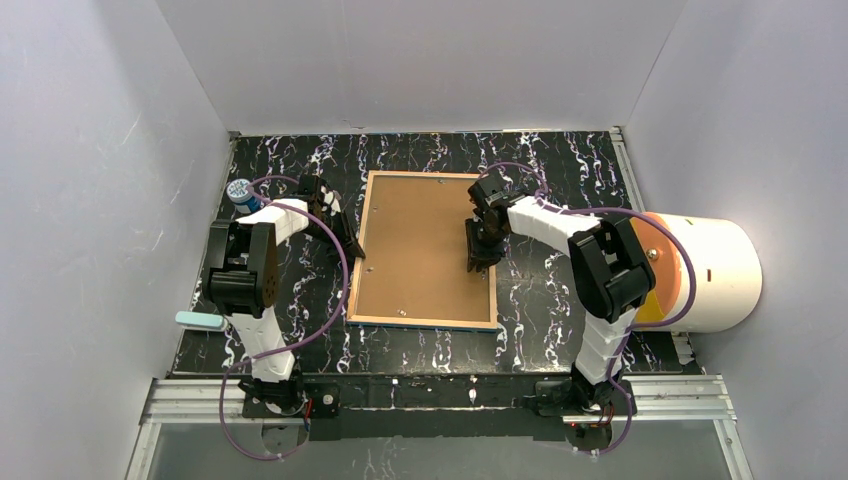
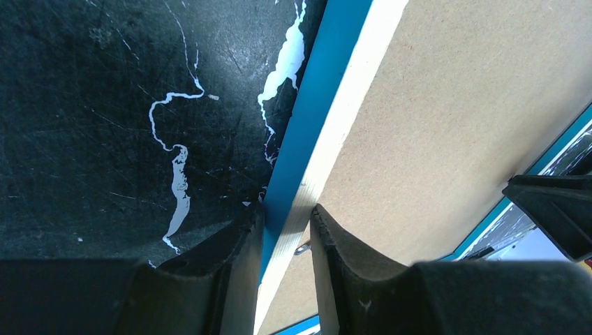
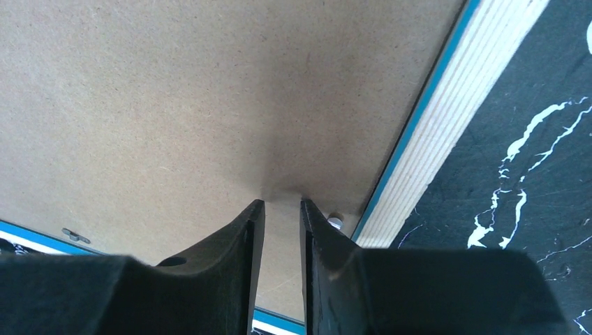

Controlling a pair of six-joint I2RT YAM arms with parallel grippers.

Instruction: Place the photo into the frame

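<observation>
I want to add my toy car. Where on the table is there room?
The table is bare behind the frame, and in front of it before the arm bases. Crowded: the left gripper straddles its left edge, the right gripper hovers inside its right edge.

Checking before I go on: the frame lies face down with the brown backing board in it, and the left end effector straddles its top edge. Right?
Nearly. The left end effector straddles the frame's left edge, not the top; the top external view shows it. The backing board does sit in the face-down frame.
</observation>
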